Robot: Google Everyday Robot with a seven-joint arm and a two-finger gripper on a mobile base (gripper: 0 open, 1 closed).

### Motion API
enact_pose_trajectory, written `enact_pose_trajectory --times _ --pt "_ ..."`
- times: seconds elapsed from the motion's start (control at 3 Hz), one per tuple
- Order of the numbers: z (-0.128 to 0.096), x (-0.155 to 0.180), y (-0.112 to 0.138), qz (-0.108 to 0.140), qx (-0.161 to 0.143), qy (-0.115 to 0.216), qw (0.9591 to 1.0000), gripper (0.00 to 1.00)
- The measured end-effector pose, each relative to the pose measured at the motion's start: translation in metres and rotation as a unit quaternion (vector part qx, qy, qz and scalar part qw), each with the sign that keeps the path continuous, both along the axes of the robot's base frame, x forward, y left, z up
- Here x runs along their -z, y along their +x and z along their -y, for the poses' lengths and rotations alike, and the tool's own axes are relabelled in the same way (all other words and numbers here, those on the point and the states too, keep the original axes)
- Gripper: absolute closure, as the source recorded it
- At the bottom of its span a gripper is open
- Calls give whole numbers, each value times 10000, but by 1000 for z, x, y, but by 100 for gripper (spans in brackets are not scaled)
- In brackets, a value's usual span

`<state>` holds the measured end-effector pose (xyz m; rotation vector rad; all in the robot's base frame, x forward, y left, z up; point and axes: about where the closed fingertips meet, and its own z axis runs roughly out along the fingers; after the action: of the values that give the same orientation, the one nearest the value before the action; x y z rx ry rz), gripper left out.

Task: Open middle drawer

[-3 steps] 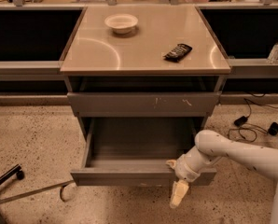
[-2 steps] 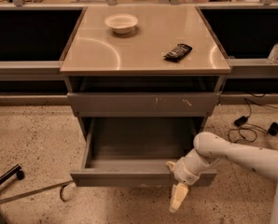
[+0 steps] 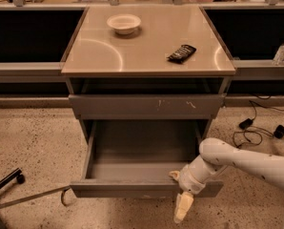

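**A:** Start at the left. See that pale rod [image 3: 32,198] lying on the floor, with its end near the drawer's left corner? If the drawer sags or gets shoved sideways, I'd guess it could foul on that.

**B:** Maybe. The middle drawer [image 3: 127,189] worries me more. It stands pulled well out under the scuffed front [image 3: 147,106], with its grey box showing and nothing in it that I can see. To my eye it looks open enough. One more tug and it might run off the end of its slides.

**A:** And the gripper [image 3: 181,209]?

**B:** It's hanging low at the drawer's right end, astride the top edge of the front and pointing at the floor. It is set wide open, and hasn't closed on anything. It looks hooked over the front, but I wouldn't swear to it.

**A:** So if it comes straight up from there, it could catch on that edge and jolt the drawer.

**B:** That's my fear. The white arm [image 3: 247,161] reaches in from the right, and there are black cables [image 3: 249,128] on the floor on that side. If the base backs away carelessly, it might run over them.
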<state>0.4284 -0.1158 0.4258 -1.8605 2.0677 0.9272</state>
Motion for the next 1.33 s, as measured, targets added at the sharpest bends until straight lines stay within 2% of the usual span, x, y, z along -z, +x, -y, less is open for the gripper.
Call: enact_pose_trajectory --times 0.33,0.67,1.33 --pt "0 0 0 -1 -1 0 10000 0" --pt "-4 -2 -16 -103 -64 34 9999 0" --pt "-16 -11 -76 -603 -243 289 9975 0"
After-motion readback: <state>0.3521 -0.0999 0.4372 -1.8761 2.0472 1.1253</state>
